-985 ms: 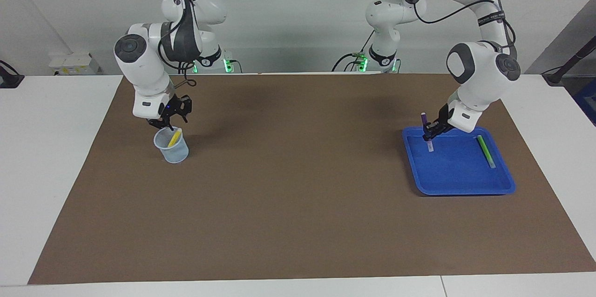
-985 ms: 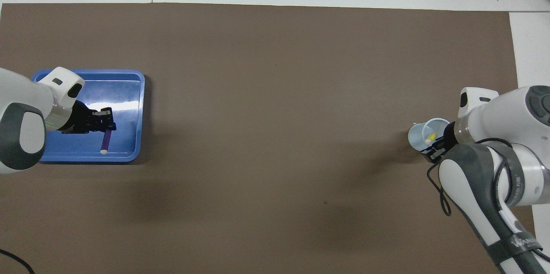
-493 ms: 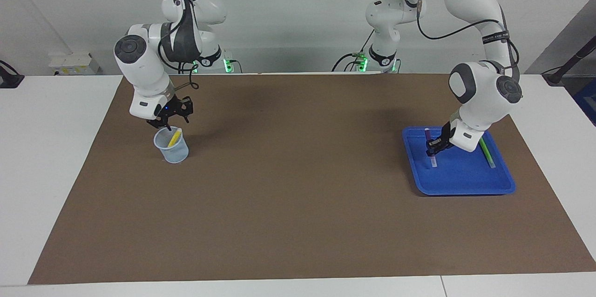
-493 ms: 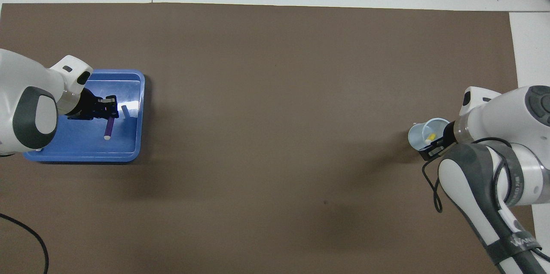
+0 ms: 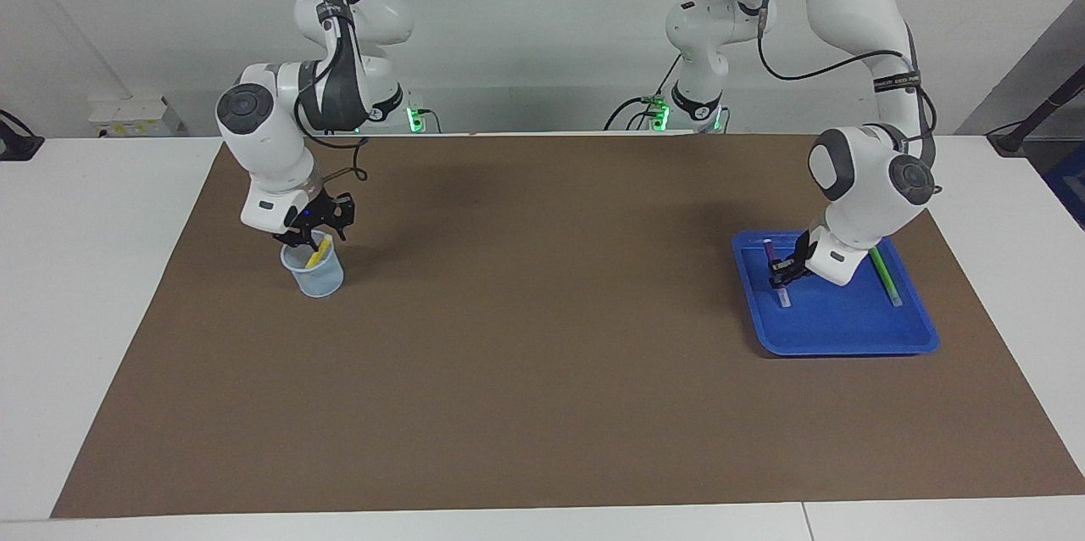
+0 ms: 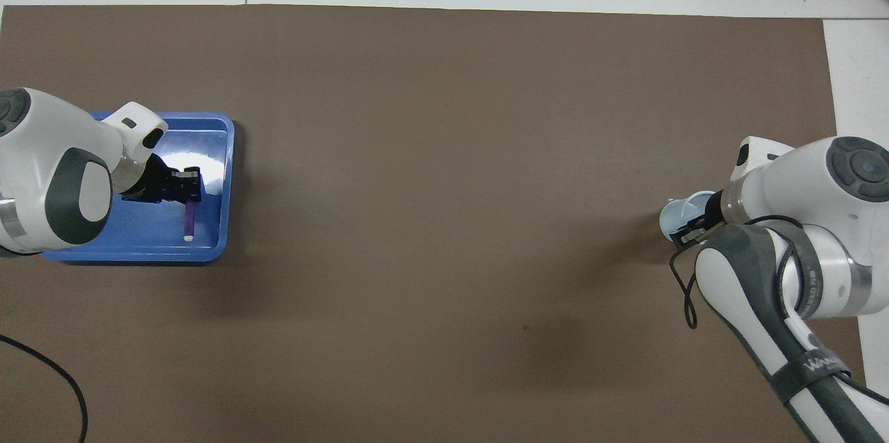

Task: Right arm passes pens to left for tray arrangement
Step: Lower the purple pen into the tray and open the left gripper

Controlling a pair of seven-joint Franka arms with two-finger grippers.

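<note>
Left gripper (image 5: pixel 781 272) clamps purple pen (image 5: pixel 776 274) — over tray (image 5: pixel 835 336).

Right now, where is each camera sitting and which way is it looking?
Facing view: high across the table, looking at the robots; both whole arms show, the left gripper holding the purple pen in the blue tray.
Overhead view: high above the robots' end, looking steeply down; forearms and wrists enter from the left and right sides.
Both show the tray, purple pen, cup under the right gripper, and brown mat.
</note>
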